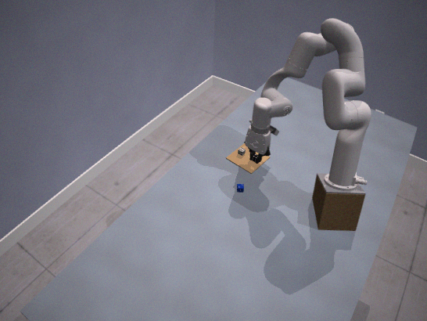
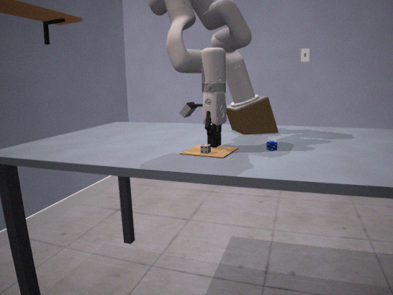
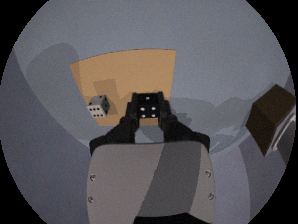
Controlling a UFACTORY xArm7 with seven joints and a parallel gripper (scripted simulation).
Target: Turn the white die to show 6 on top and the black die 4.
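Note:
My gripper [image 1: 256, 157] [image 2: 214, 142] [image 3: 147, 99] is shut on the black die [image 3: 148, 107] and stands low over the tan mat [image 1: 247, 164] [image 2: 219, 152] [image 3: 143, 70]; in the wrist view the die shows several white pips between the fingers. I cannot tell whether it touches the mat. The white die [image 1: 242, 151] [image 2: 205, 148] [image 3: 99, 106] lies flat on the mat just beside the gripper, apart from it. The blue die [image 1: 240, 188] [image 2: 271, 145] lies on the table off the mat, well away from the gripper.
The arm's brown base block [image 1: 338, 207] [image 2: 252, 116] [image 3: 269, 116] stands on the grey table [image 1: 156, 250] [image 2: 108, 144]. A wooden shelf [image 2: 32, 12] hangs on the wall at the upper left, far away.

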